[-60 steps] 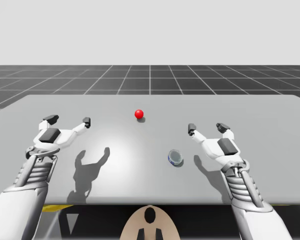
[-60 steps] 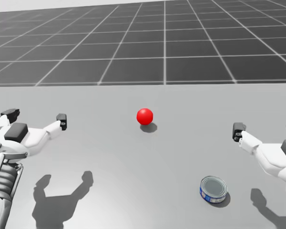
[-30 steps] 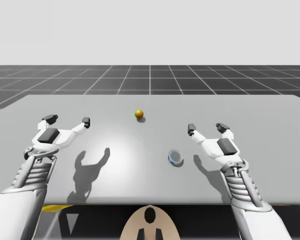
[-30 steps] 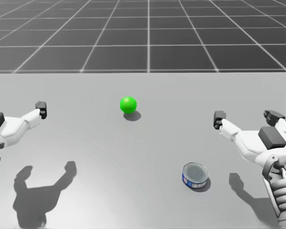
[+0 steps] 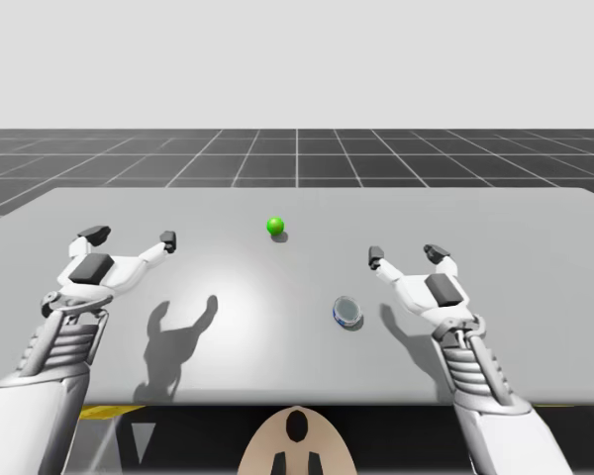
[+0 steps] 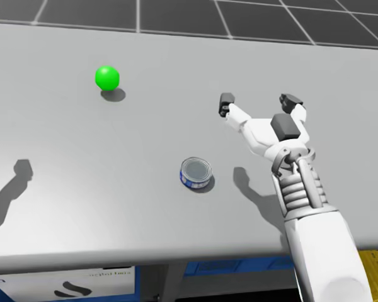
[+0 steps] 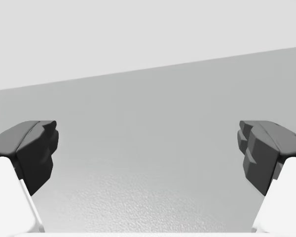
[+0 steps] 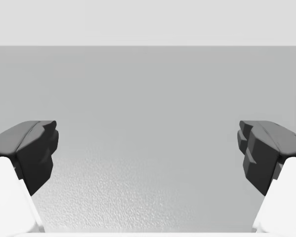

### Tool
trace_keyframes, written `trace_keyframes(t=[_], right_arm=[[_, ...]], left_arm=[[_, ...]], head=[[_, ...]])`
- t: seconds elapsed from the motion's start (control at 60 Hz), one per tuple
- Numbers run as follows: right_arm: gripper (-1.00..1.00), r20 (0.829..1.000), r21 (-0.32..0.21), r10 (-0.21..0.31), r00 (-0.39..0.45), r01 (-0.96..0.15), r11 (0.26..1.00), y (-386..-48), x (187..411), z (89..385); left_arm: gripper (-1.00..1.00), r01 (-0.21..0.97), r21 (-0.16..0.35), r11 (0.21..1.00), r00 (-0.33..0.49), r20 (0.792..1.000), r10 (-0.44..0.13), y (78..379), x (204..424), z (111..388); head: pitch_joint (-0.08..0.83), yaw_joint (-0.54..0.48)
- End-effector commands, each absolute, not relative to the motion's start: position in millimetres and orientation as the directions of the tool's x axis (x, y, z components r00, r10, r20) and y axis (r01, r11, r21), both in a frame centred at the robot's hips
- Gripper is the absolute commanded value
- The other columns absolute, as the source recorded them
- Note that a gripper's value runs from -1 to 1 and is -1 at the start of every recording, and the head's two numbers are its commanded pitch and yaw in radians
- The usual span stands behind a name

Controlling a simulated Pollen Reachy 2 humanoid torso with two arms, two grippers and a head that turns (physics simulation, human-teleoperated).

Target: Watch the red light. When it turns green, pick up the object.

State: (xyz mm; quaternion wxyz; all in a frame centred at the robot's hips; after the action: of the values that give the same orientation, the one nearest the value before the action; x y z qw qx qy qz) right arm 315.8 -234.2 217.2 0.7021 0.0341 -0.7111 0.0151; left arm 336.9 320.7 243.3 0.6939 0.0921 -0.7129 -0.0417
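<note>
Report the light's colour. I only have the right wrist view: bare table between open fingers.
Observer: The light is green.
Operator: Place the object for me.
Observer: A low round can with a blue side stands on the table, back from the right gripper towards the torso and to its left, untouched.
Operator: Give me the other arm.
Observer: The left gripper is open above bare table, far from the can.

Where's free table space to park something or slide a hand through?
Widest bare stretch: between left tool and green light, running to the near edge. Also bare: the far strip behind the light, and the table beyond right tool. Tightest: the gap between the blue can and right tool.
</note>
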Motion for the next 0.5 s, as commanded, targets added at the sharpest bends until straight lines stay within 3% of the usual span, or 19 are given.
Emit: trace_keyframes(t=[0.017,0.25,0.317,0.333,0.383,0.5], right_arm=[[-1.0,0.999,0.034,-0.035,-0.003,-0.074,0.997,-229.3,316.6,213.3],[-1.0,0.999,0.034,-0.032,0.022,-0.09,0.995,-221.9,310.9,222.0],[-1.0,0.999,0.046,-0.041,0.035,-0.136,0.99,-214.9,299.3,232.4],[-1.0,0.999,0.038,-0.031,0.04,-0.188,0.981,-209.5,291.0,236.6],[-1.0,0.999,-0.002,0.012,0.043,-0.207,0.978,-200.6,277.7,241.9],[-1.0,0.997,-0.029,0.046,0.059,-0.261,0.965,-185.4,248.1,245.5]], left_arm=[[-1.0,-0.076,0.187,0.979,-0.025,0.981,-0.19,320.0,336.1,244.6],[-1.0,-0.077,0.184,0.98,-0.029,0.982,-0.187,320.0,335.9,245.4],[-1.0,-0.079,0.184,0.98,-0.026,0.982,-0.186,320.2,336.0,244.8],[-1.0,-0.081,0.184,0.98,-0.023,0.982,-0.186,320.1,336.1,244.2],[-1.0,-0.081,0.184,0.98,-0.021,0.982,-0.186,319.8,336.0,243.8],[-1.0,-0.08,0.186,0.979,-0.018,0.982,-0.188,319.3,336.4,243.1]], head=[[0.699,-0.17],[0.712,-0.18],[0.712,-0.17],[0.712,-0.17],[0.713,-0.17],[0.72,-0.18]])
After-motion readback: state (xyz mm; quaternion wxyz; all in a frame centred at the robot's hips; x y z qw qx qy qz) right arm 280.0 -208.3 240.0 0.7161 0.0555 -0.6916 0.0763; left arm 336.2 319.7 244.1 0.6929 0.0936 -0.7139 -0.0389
